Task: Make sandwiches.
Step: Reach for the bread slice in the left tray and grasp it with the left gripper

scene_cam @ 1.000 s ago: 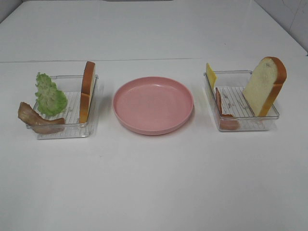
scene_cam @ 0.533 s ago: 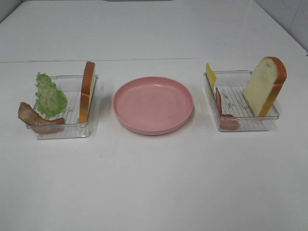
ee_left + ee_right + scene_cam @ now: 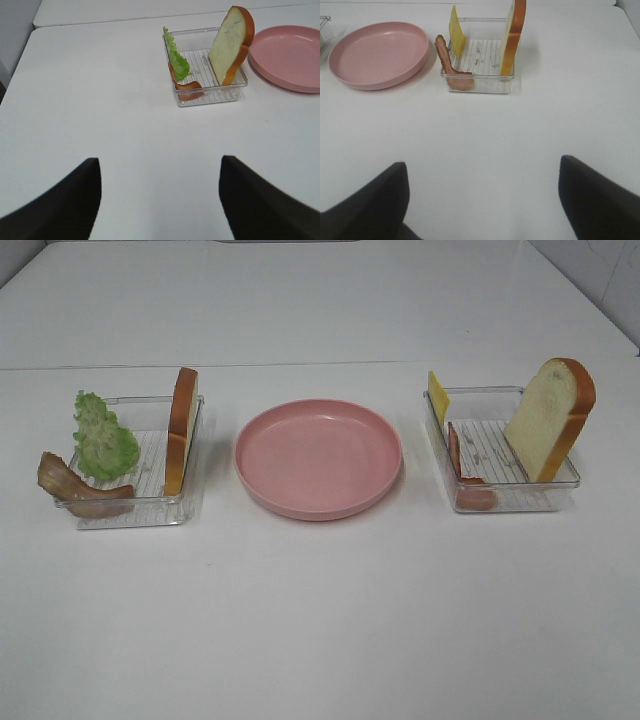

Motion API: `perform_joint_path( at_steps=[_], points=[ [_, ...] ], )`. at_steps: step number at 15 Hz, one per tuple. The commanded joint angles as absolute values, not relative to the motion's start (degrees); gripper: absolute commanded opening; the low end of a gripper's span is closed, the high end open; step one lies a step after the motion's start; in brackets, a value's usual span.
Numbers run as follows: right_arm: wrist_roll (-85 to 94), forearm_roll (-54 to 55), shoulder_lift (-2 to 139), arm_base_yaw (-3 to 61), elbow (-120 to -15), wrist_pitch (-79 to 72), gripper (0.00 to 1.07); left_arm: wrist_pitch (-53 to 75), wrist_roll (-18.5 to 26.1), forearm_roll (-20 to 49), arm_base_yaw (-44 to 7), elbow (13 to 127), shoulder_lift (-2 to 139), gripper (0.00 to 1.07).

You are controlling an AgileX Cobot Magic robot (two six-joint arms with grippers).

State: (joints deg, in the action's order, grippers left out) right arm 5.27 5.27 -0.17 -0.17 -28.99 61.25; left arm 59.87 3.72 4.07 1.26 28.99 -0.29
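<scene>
No stacked sandwich shows; the parts stand loose in two trays. The left clear tray (image 3: 130, 515) holds green lettuce (image 3: 105, 440), a bacon strip (image 3: 75, 485) and an upright bread slice (image 3: 182, 430). The right clear tray (image 3: 510, 498) holds yellow cheese (image 3: 438, 397), a reddish strip (image 3: 460, 465) and a leaning bread slice (image 3: 550, 420). My left gripper (image 3: 159, 165) is open and empty, well short of its tray (image 3: 210, 95). My right gripper (image 3: 482, 165) is open and empty, well short of its tray (image 3: 480, 85). Neither gripper shows in the exterior high view.
A round pink plate (image 3: 318, 455) with nothing on it sits between the two trays. It also shows in the left wrist view (image 3: 290, 55) and the right wrist view (image 3: 377, 52). White tabletop stretches in front of the trays.
</scene>
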Motion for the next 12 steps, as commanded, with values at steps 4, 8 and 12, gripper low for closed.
perform_joint_path(
  at_steps=[4, 8, 12],
  points=[
    [5.56, 5.50, -0.86, -0.52, -28.82, 60.73, 0.78, 47.67, 3.55, 5.50, 1.55, 31.68, 9.22, 0.65],
    [5.56, 5.50, -0.86, -0.52, -28.82, 60.73, 0.78, 44.12, 3.55, 7.22, 1.55, 39.99, 30.88, 0.65],
    [5.56, 5.50, -0.86, -0.52, -28.82, 60.73, 0.78, 49.33, 3.61, 12.26, 1.55, 51.34, 49.05, 0.65]
  ],
)
